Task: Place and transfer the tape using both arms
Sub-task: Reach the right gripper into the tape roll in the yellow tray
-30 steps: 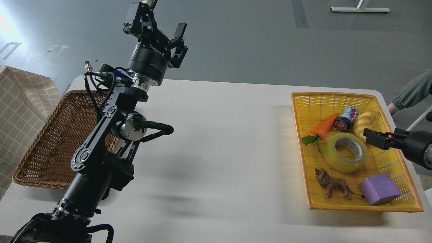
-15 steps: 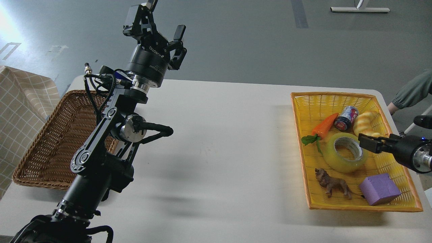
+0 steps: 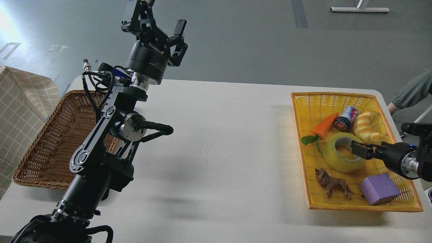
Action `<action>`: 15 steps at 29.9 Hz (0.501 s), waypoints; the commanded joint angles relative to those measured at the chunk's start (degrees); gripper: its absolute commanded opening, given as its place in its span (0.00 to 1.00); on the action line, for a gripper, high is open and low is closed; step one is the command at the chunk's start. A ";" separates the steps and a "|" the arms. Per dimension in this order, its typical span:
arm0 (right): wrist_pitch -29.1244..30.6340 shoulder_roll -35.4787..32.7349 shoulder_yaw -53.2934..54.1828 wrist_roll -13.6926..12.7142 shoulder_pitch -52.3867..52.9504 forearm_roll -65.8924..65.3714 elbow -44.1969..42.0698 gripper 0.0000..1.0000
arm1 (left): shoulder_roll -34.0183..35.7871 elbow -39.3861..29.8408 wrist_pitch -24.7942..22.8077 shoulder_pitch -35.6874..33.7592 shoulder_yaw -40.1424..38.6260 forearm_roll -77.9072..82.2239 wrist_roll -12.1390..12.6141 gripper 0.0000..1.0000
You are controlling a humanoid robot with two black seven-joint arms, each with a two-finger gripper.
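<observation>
The tape (image 3: 335, 161), a translucent yellow roll with a grey-white core, lies flat in the yellow basket (image 3: 332, 95) at the table's right. My right gripper (image 3: 359, 149) comes in from the right and sits over the roll's right rim and core. It looks dark and end-on, so its fingers cannot be told apart. My left gripper (image 3: 157, 21) is raised high above the table's far left, open and empty, far from the tape.
The yellow basket also holds a toy carrot (image 3: 324, 125), a can (image 3: 346, 118), a croissant toy (image 3: 366, 126), a lion figure (image 3: 332, 185) and a purple block (image 3: 379, 189). A brown wicker basket (image 3: 50, 141) stands at the left. A person's sleeve (image 3: 413, 92) is beyond the right edge.
My right gripper has moved left and slightly down, from beside the croissant toy to over the tape's right rim. My left gripper has risen slightly.
</observation>
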 commanded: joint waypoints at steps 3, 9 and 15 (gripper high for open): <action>0.92 0.11 -0.11 -0.03 0.25 -0.08 -0.38 0.94 | 0.00 -0.11 -0.26 0.15 -0.08 0.09 0.00 0.99; 0.92 0.63 -0.20 -0.03 0.52 -0.08 -0.38 0.85 | 0.00 -0.55 -0.35 0.15 -0.08 0.00 0.00 0.99; 1.27 1.34 -1.95 -0.03 0.60 -0.16 -0.29 0.65 | 0.00 -0.55 -0.44 0.24 -0.08 0.00 -0.09 0.99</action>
